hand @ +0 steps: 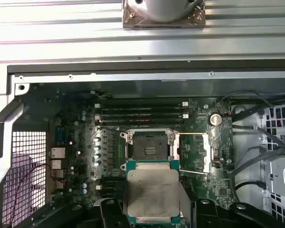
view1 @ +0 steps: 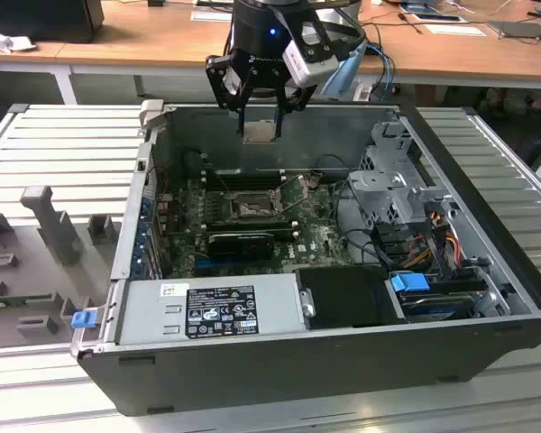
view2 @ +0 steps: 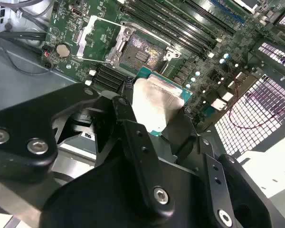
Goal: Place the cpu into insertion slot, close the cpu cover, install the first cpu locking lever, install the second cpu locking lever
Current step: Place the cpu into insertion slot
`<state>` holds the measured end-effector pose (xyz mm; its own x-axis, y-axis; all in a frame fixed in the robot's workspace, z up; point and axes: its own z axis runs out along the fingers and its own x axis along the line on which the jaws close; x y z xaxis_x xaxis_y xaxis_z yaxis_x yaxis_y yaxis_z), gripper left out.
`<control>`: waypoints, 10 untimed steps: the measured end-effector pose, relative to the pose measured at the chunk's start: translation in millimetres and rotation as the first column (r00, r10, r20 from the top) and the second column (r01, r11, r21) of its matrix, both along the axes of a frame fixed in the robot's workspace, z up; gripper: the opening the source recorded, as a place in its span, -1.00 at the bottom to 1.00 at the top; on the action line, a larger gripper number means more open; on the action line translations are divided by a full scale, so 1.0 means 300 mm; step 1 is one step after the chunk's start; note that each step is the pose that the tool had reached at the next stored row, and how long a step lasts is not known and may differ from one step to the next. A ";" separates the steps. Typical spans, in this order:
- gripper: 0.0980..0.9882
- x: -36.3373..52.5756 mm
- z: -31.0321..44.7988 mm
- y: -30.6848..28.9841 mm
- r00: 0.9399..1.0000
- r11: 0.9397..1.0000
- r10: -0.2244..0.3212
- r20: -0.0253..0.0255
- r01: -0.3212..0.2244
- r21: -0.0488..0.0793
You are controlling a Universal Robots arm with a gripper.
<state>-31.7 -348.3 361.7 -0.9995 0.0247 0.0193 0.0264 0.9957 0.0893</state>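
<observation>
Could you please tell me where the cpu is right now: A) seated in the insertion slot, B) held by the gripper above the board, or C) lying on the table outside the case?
B: the gripper holds the cpu aloft, while the insertion slot lies empty.

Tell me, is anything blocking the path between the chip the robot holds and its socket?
Nothing visible does. The end effector holds the cpu above the open case, and the insertion slot lies bare inside it, with the cpu cover swung open to one side.
</observation>
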 end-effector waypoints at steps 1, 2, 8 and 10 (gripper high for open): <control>-0.04 0.000 0.000 0.000 1.000 1.000 -0.010 0.000 0.010 0.000; -0.04 0.000 0.000 0.000 1.000 1.000 -0.016 0.000 0.016 0.000; -0.04 0.000 0.000 0.000 0.997 0.997 -0.082 0.000 0.082 0.000; -0.04 0.001 0.000 0.000 0.996 0.996 -0.088 0.000 0.088 0.000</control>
